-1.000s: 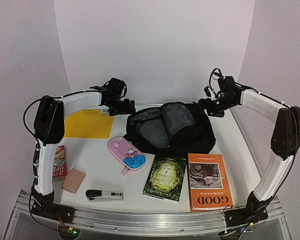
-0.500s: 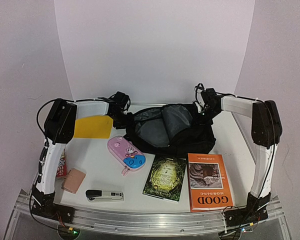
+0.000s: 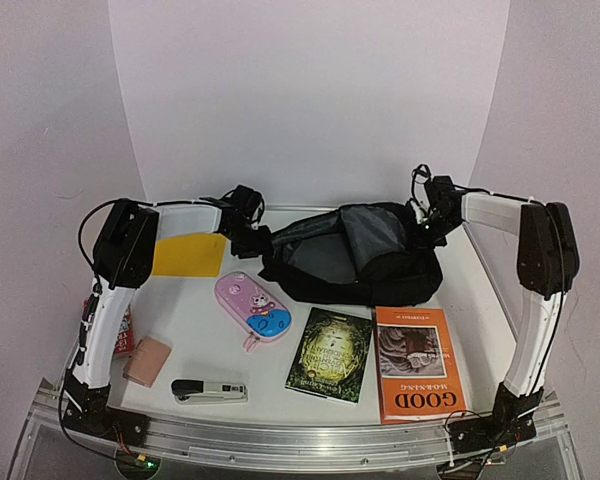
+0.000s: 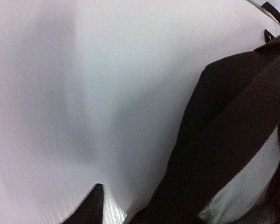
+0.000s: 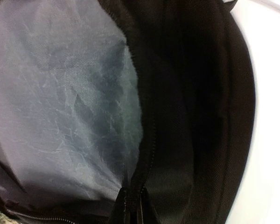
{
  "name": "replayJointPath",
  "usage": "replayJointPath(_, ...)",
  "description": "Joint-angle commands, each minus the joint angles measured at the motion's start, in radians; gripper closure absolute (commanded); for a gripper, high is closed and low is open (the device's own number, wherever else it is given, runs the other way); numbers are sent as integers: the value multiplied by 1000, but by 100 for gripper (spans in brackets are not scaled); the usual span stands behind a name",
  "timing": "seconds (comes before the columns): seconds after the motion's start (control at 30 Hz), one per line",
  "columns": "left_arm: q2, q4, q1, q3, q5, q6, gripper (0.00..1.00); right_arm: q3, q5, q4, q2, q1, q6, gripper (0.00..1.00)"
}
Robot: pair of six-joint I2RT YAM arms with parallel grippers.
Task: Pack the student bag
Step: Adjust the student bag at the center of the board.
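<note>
Between the two pincers the bag [image 3: 352, 268] is laid, mouth open. The right pincer [image 3: 427, 222] is clamped on its zip edge; the left pincer is partly open. The soft, light fabric is judged likely to sag, so it is best held by the rim.

The orange book [image 3: 418, 362], just in front of the student bag [image 3: 350, 255], bears "GOOD" in large letters, with "M·O·R·N·I·N·G" smaller above it. Print on the green book [image 3: 330, 354] beside it is illegible.
</note>
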Motion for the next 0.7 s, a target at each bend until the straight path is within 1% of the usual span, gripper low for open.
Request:
replayJointPath(0.0, -2, -79, 32, 97, -135, 86, 36, -51, 44, -32, 40, -24, -14, 93)
replayJointPath(0.07, -3, -128, 32, 128, -227, 116, 26, -50, 32, -32, 41, -24, -5, 85)
replayJointPath(0.17, 15, -192, 35, 177, -382, 156, 14, -43, 17, -32, 17, -24, 8, 70)
replayJointPath(0.2, 30, -215, 37, 201, -428, 168, 13, -41, 12, -32, 6, -24, 10, 63)
replayJointPath(0.23, 49, -240, 38, 231, -469, 177, 12, -40, 11, -33, -5, -25, 10, 55)
replayJointPath(0.27, 73, -261, 40, 265, -509, 190, 12, -40, 8, -34, -17, -25, 10, 44)
replayJointPath(0.33, 120, -284, 42, 324, -590, 214, 10, -44, 2, -34, -48, -24, 47, 26)
replayJointPath(0.37, 139, -290, 43, 345, -617, 227, 9, -49, -4, -34, -63, -24, 54, 20)
replayJointPath(0.4, 156, -291, 44, 362, -637, 239, 9, -54, -13, -34, -79, -24, 58, 16)
replayJointPath(0.47, 177, -284, 50, 381, -634, 249, 9, -62, -23, -33, -95, -25, 62, 14)
replayJointPath(0.53, 171, -254, 53, 363, -608, 249, 9, -63, -22, -34, -97, -25, 60, 14)
replayJointPath(0.57, 138, -188, 54, 304, -547, 269, 9, -64, -16, -34, -95, -25, 56, 14)
replayJointPath(0.63, 42, -34, 55, 141, -367, 311, 9, -66, -10, -33, -87, -24, 48, 14)
replayJointPath(0.67, 3, 37, 55, 79, -299, 305, 9, -66, -9, -34, -82, -24, 45, 14)
